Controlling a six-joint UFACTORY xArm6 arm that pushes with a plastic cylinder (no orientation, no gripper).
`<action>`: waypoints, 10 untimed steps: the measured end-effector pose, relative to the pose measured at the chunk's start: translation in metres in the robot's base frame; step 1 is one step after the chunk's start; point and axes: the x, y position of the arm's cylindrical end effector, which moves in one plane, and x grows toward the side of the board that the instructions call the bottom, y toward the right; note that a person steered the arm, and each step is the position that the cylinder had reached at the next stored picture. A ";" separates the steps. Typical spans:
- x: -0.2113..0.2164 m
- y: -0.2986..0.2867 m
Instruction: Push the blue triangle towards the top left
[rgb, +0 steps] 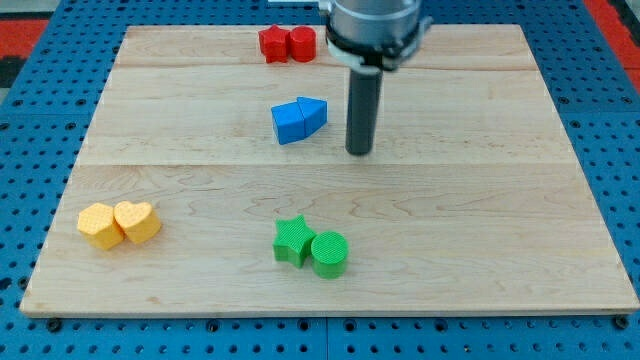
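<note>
There's no claw on this rig, just my tip (359, 151) sitting right of the blue triangle (312, 114), near but not touching; the triangle's touching a blue cube (289, 123); you'd want to swing below-right of it; then push up-left slowly.

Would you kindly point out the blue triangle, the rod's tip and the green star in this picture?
blue triangle (312, 115): camera view, on its right-hand face.
my tip (359, 151): camera view, the rod's very end, right of the blue blocks.
green star (292, 240): camera view, on its top face.
</note>
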 end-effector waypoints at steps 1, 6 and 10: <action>-0.030 -0.044; -0.111 -0.188; -0.078 -0.219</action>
